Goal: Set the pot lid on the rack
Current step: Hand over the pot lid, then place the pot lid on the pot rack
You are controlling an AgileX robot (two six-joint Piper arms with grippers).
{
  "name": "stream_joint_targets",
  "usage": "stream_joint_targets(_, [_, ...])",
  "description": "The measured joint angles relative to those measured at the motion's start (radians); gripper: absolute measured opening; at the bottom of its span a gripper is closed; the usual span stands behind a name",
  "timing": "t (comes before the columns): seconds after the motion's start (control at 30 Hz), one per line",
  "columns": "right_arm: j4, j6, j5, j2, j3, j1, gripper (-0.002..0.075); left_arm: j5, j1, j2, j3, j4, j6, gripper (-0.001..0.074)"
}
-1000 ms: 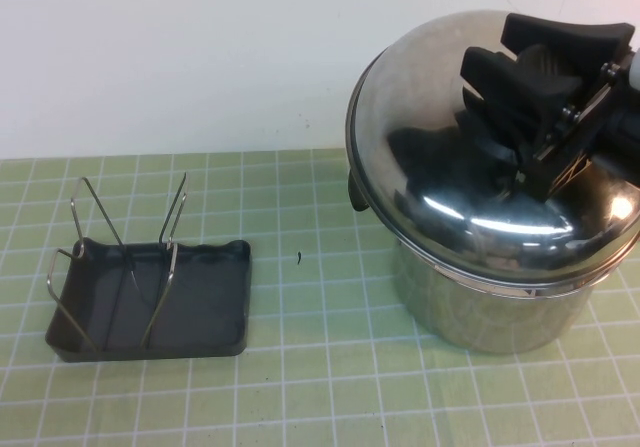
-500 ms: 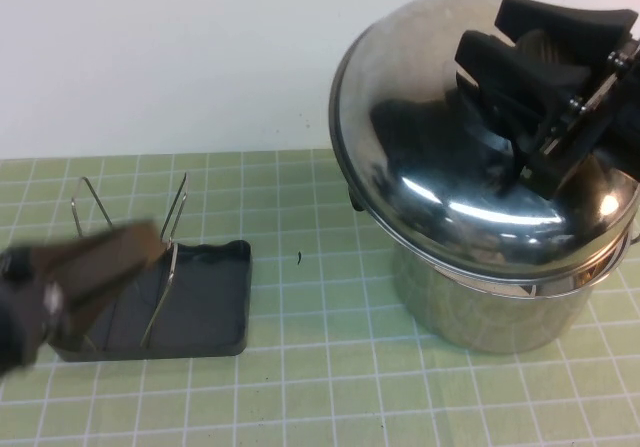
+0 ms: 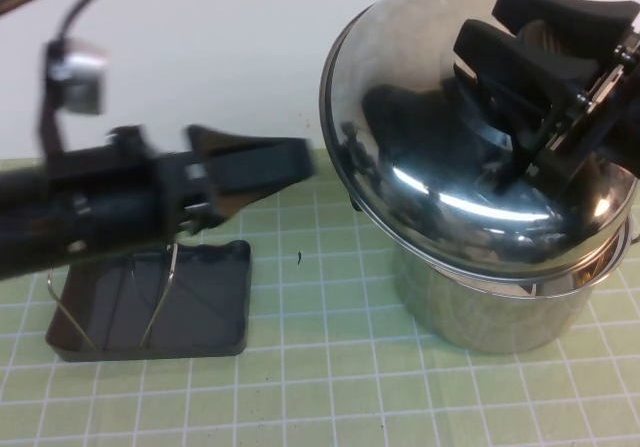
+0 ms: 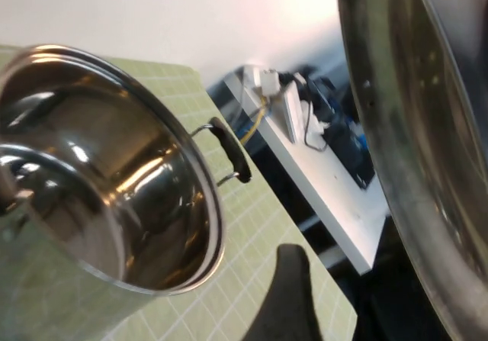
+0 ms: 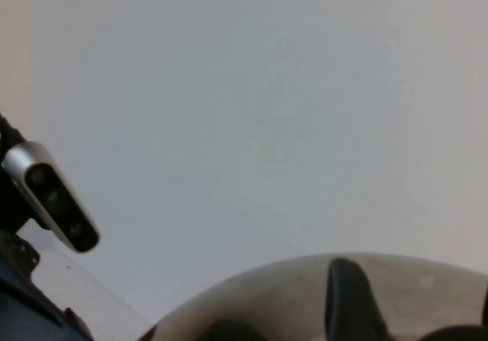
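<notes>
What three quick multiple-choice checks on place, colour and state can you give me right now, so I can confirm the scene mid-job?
1. Where is the left tool?
A. Above the rack, reaching toward the pot lid
B. Inside the pot
C. Flat on the mat beside the pot

2. What colour is the rack's tray?
A. White
B. Dark grey
C. Red

3. How does the pot lid sit?
A. Flat and closed on the pot
B. Standing in the rack
C. Tilted, raised off the pot on one side

Answers:
1. A: the high view shows it over the rack, pointing at the pot lid.
2. B: the tray under the wire prongs is dark grey.
3. C: the right tool grips at the lid's top, and a gap shows above the pot rim.
</notes>
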Motion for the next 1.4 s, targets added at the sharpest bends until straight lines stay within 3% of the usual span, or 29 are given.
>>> stream_joint_targets(0.23, [-0.003, -0.008, 0.031, 0.000, 0.003, -0.002, 0.0335, -0.059, -0.179, 0.135, -0.172, -0.018, 0.042, 0.0535])
stream_joint_targets(0.43, [-0.016, -0.004, 0.019, 0.000, 0.003, -0.002, 0.0335, -0.068, -0.250, 0.220, -0.300, -0.020, 0.042, 0.0501])
stream_joint_targets(0.6, [-0.008, 0.000, 0.014, 0.000, 0.002, -0.008, 0.0336, -0.051, -0.261, 0.240, -0.341, -0.031, 0.014, 0.0351])
stream_joint_targets(0.9, [0.000, 0.000, 0.008, -0.002, 0.000, -0.008, 0.0342, -0.045, -0.263, 0.240, -0.345, -0.045, 0.000, 0.0315])
stream_joint_targets(1.03, [-0.022, 0.004, 0.022, -0.002, 0.000, -0.008, 0.0465, -0.049, -0.266, 0.240, -0.348, -0.016, 0.035, 0.0118])
stream_joint_targets(1.13, [-0.038, 0.008, -0.003, -0.002, 0.000, 0.001, 0.0510, -0.084, -0.266, 0.249, -0.348, 0.005, 0.051, 0.0109])
stream_joint_targets(1.4, [-0.061, 0.028, -0.013, -0.037, 0.000, -0.005, 0.0527, -0.150, -0.192, 0.187, -0.348, 0.020, 0.097, 0.0109])
